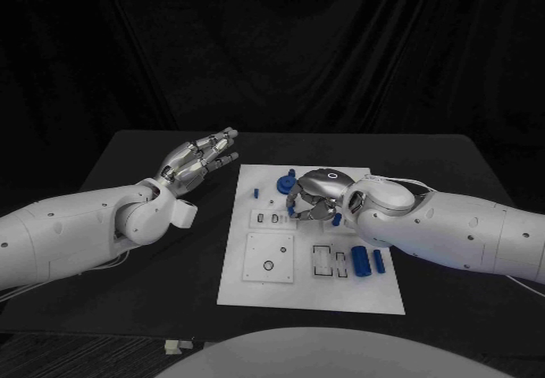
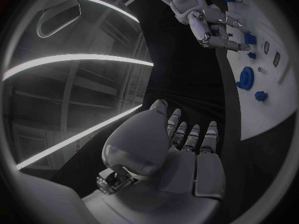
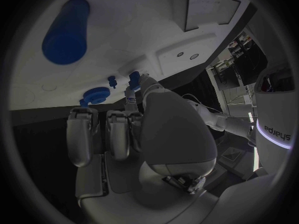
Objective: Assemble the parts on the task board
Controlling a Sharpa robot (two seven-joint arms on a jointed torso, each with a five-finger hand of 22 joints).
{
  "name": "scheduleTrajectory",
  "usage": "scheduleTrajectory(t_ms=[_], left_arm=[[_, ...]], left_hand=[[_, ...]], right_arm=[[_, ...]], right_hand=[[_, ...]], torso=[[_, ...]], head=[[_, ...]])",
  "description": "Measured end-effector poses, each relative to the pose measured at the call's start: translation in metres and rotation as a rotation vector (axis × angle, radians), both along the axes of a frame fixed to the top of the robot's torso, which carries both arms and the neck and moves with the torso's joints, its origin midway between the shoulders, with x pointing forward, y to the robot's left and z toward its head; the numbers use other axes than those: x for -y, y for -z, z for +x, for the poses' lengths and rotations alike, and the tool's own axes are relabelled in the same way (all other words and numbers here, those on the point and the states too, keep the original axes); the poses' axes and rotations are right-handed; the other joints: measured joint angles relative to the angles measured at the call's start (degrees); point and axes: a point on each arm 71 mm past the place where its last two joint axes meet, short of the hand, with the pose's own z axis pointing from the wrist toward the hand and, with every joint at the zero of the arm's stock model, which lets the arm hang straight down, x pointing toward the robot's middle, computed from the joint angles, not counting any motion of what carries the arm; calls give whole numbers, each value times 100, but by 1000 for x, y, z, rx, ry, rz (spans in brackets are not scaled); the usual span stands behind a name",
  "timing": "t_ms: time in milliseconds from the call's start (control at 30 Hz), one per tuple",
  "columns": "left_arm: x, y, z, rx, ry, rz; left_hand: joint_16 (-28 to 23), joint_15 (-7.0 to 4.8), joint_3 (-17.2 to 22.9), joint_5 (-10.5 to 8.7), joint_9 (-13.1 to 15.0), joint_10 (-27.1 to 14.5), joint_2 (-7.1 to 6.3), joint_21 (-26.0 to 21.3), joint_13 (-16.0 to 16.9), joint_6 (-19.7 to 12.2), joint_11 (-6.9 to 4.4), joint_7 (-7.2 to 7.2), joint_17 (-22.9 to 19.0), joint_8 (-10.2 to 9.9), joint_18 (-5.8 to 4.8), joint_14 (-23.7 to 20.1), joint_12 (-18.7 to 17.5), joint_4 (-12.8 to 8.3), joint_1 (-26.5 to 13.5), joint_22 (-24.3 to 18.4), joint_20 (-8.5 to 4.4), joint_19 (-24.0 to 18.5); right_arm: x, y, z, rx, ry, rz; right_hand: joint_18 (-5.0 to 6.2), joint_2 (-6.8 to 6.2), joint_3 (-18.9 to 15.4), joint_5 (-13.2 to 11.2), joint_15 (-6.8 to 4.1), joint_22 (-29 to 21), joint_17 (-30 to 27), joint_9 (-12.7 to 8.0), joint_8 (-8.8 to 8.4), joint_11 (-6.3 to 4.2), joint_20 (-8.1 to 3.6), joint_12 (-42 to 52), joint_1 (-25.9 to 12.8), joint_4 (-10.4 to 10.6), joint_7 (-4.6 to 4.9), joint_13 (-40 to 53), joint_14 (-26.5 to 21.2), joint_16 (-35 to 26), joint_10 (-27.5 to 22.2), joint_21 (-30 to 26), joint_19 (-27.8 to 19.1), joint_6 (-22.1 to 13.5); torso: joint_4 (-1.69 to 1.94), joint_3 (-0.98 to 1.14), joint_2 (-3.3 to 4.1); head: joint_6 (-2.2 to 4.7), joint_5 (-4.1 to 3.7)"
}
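The white task board point(image 1: 341, 295) lies in the middle of the black table. My right hand point(image 1: 316, 193) hangs over the board's far half with its fingers curled down to the surface, beside a small blue part point(image 1: 336, 220). The frames do not show whether anything is between its fingers point(image 3: 118, 134). A blue gear point(image 1: 287, 179) lies just beyond that hand, also seen as a blue disc point(image 2: 244, 78). A blue cylinder point(image 1: 360, 261) and a slimmer blue piece point(image 1: 378, 262) lie on the board's near right. My left hand point(image 1: 199, 161) hovers off the board's left, fingers straight, holding nothing.
Raised white blocks with slots and holes point(image 1: 270, 258) take up the board's left half. A small blue peg point(image 1: 257, 192) stands near the board's far left edge. Bare black table point(image 1: 148, 276) surrounds the board on all sides.
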Motion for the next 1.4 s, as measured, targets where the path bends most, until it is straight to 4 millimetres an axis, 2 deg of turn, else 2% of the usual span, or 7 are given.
scheduleTrajectory(t_ms=[400, 600, 700, 733, 933, 1133, 1400], left_arm=[[0, 0, 0, 0, 1, 0], [0, 0, 0, 0, 1, 0], [0, 0, 0, 0, 0, 0], [0, 0, 0, 0, 0, 0], [0, 0, 0, 0, 0, 0], [0, 0, 0, 0, 0, 0], [0, 0, 0, 0, 0, 0]], left_hand=[[0, 0, 0, 0, 0, 0, 0, 0, 0, 0, 0, 0, 0, 0, 0, 0, 0, 0, 0, 0, 0, 0], [0, 0, 0, 0, 0, 0, 0, 0, 0, 0, 0, 0, 0, 0, 0, 0, 0, 0, 0, 0, 0, 0], [0, 0, -1, 0, 0, 0, 0, 0, 0, 0, 0, 0, 0, 0, 0, 0, 0, 0, 0, 0, 0, 0], [0, 0, 0, 0, 0, 0, 0, 0, 0, 0, 0, 0, 0, 0, 0, 0, 0, 0, 0, 0, 0, 0], [0, 0, -1, 0, 0, 0, 0, 0, 0, 0, 0, 0, 0, 0, 0, 0, 0, 1, 0, 0, 0, 0], [0, 0, -1, 0, 0, 0, 0, 0, 0, 20, 0, 21, 0, 0, 0, 0, 0, 1, 0, 0, 0, 0], [0, 0, -1, 0, 0, 0, 0, 0, 0, 20, 0, 20, 0, 0, 0, 0, 0, 1, 0, 0, 0, 0]], right_arm=[[-2, 2, 0, -9, -4, -8], [-2, 3, 0, -16, -6, -16], [-2, 4, 0, -21, -6, -21], [-3, 4, 0, -22, -6, -22], [-2, 5, 0, -31, -6, -31], [-2, 6, 0, -38, -6, -38], [-3, 7, 0, -42, -7, -43]], right_hand=[[0, 0, -2, -47, 0, -1, 0, 12, -22, 0, 21, 0, 0, -2, 0, 0, 0, 0, 0, -24, -21, -41], [0, 24, -47, -290, 0, -1, -1, 44, -51, 0, 21, 0, -24, -47, -10, 5, 0, 0, 0, -52, -21, -132], [0, 24, -47, -350, 0, -1, -1, 50, -78, 0, 21, 0, -24, -47, -29, 4, 0, 0, 0, -54, -21, -154], [0, 24, -47, -352, 0, -1, -1, 50, -79, 0, 21, 0, -24, -47, -9, 4, 0, 0, 0, -55, -21, -176], [1, -21, -63, -467, 0, -1, -1, 49, -225, 0, 21, 0, -70, -63, -22, 4, 0, 0, 0, -89, -21, -430], [0, -45, -63, -530, 0, -2, -1, 30, -275, 0, 21, 0, -92, -63, -20, 3, 0, 0, 0, -97, -21, -525], [0, -98, -112, -728, 0, -2, -2, -94, -497, 0, 21, 0, -145, -14, -54, 3, 0, 0, 0, -144, -21, -915]], torso=[[0, 1, -3], [0, 1, -3], [1, 1, -3], [1, 1, -3], [-1, 1, -3], [-3, 1, -3], [-2, 1, -3]], head=[[0, 18], [0, 16], [0, 19], [0, 19], [0, 14], [0, 2], [0, 7]])
